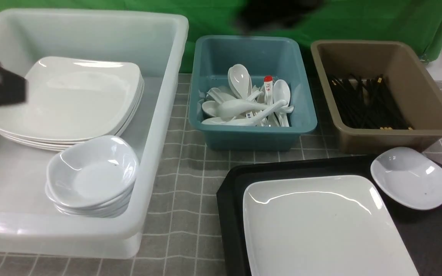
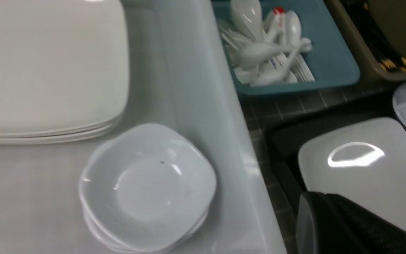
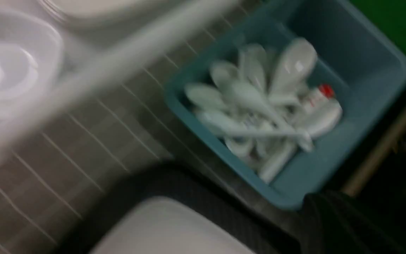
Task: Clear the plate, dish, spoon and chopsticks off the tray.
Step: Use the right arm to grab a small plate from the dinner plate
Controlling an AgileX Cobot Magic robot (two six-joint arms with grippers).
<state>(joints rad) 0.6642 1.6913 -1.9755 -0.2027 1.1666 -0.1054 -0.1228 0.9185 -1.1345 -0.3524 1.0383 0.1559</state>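
The large white plate (image 1: pixel 320 226) lies on the black tray (image 1: pixel 230 203) at the front right, and a small white dish (image 1: pixel 412 178) sits at the tray's far right corner. No spoon or chopsticks show on the visible part of the tray. My left gripper (image 1: pixel 12 88) is a dark blur above the white tub at the far left. Its wrist view shows one dark finger (image 2: pixel 347 225) over the plate (image 2: pixel 365 169). My right arm (image 1: pixel 278 13) is a dark blur high behind the teal tub. Its wrist view shows one dark finger (image 3: pixel 347 225).
A big white tub (image 1: pixel 167 115) at left holds stacked plates (image 1: pixel 67 101) and stacked small bowls (image 1: pixel 92 174). A teal tub (image 1: pixel 251 130) holds several white spoons (image 1: pixel 244 105), one of them red-tipped (image 1: pixel 268 79). A brown tub (image 1: pixel 397 138) holds black chopsticks (image 1: pixel 366 103). A grey checked cloth (image 1: pixel 190 184) covers the table.
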